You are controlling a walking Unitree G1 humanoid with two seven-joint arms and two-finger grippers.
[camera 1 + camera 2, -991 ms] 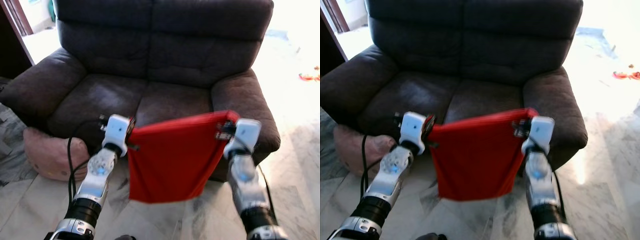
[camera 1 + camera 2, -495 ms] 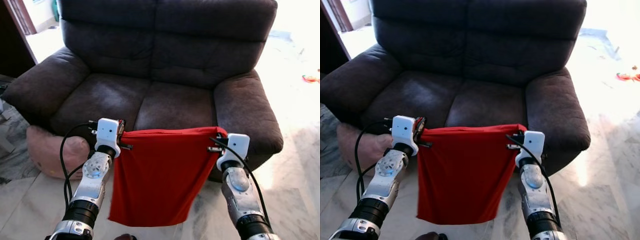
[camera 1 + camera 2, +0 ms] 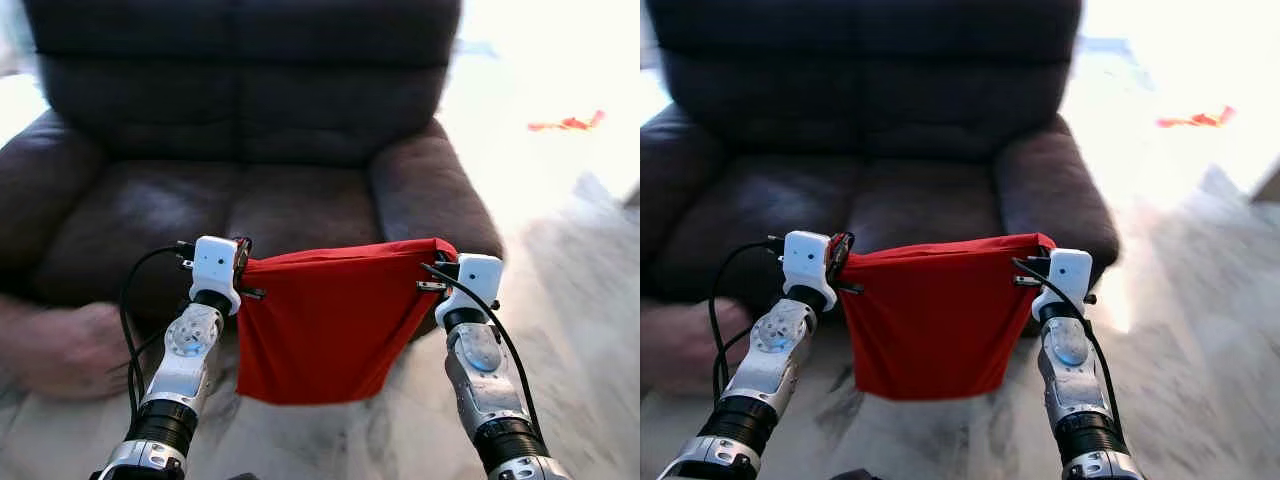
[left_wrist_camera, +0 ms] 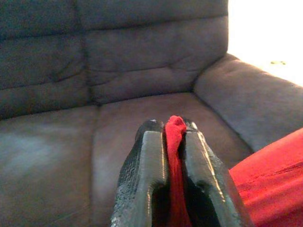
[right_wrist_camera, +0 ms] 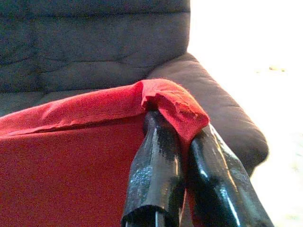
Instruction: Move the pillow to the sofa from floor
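The red cloth (image 3: 325, 325) is hanging flat in the middle of the head views, stretched sideways between the two claws. The left claw (image 4: 174, 142) is pinching one top corner tight. The right claw (image 5: 182, 137) is pinching the other top corner tight, with red cloth folded over its fingers. So the cloth's long top edge is running from left to right, and both arms are just as near to it. The dark sofa (image 3: 150, 200) is sitting straight ahead, in the upper left of the frame, with its seat just beyond the cloth. Both arms are reaching forward, side by side, at about the same height. The picture is blurry.
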